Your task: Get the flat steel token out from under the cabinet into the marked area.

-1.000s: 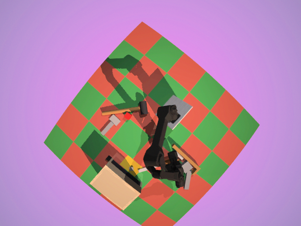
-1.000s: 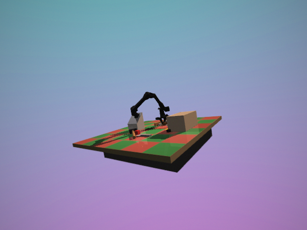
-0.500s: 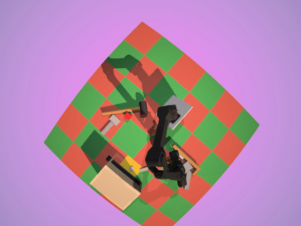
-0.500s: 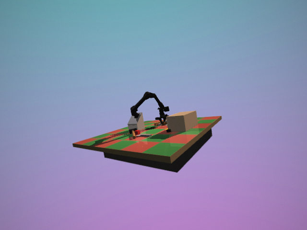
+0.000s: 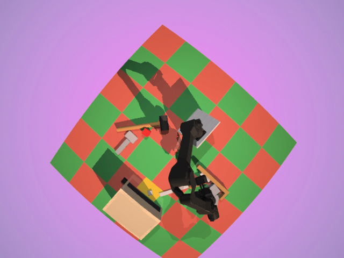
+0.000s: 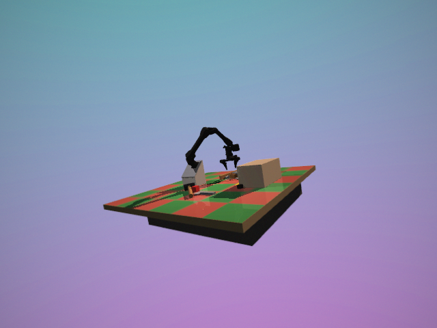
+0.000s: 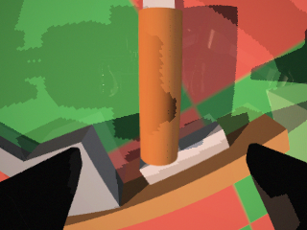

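Note:
The small grey steel token (image 5: 150, 192) lies on the yellow marked area (image 5: 146, 181), near its cabinet-side edge. It looks flat, though it is small here. The tan cabinet (image 5: 131, 213) (image 6: 259, 173) stands behind it, with a dark vent strip (image 5: 141, 195) along its front. A tool with a pale shaft (image 5: 169, 192) and a round orange handle (image 7: 160, 72) lies with its pale end at the yellow area's corner, a small gap from the token. My gripper (image 5: 203, 188) (image 6: 231, 167) (image 7: 167, 156) is open and empty above the handle, one finger to each side.
An orange-brown wooden bar (image 5: 214, 179) (image 7: 211, 189) and grey pieces (image 5: 214, 190) lie by the handle's end. A black-headed hammer (image 5: 164, 122), a red block (image 5: 145, 132) (image 6: 195, 188) and a grey T-shaped piece (image 5: 130, 137) lie on the table's other side.

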Controlling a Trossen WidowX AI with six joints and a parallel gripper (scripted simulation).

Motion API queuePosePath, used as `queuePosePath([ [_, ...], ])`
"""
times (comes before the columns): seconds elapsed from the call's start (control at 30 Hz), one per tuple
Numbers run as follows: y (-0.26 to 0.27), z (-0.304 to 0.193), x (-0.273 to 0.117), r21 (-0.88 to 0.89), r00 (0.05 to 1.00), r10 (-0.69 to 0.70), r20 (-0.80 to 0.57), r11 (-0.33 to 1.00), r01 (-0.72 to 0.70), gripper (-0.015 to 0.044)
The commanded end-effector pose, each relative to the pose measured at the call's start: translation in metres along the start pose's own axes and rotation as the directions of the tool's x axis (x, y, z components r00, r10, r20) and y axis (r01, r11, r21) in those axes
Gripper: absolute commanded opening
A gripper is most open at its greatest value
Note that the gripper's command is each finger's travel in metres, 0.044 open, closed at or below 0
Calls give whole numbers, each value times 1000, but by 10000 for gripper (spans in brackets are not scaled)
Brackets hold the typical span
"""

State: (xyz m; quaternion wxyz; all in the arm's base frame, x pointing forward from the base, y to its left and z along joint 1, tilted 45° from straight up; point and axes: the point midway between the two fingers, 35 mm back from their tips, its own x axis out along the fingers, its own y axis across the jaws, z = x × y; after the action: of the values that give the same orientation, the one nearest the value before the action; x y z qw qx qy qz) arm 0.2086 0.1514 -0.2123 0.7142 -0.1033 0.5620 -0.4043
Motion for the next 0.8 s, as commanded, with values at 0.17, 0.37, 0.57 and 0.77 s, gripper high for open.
queuePosePath([
  [0.17,2,1,-9,3,1000,11,3,1000,-11,440],
  [0.37,2,1,-9,3,1000,11,3,1000,-11,440],
  [0.57,2,1,-9,3,1000,11,3,1000,-11,440],
  [0.77,2,1,-9,3,1000,11,3,1000,-11,440],
])
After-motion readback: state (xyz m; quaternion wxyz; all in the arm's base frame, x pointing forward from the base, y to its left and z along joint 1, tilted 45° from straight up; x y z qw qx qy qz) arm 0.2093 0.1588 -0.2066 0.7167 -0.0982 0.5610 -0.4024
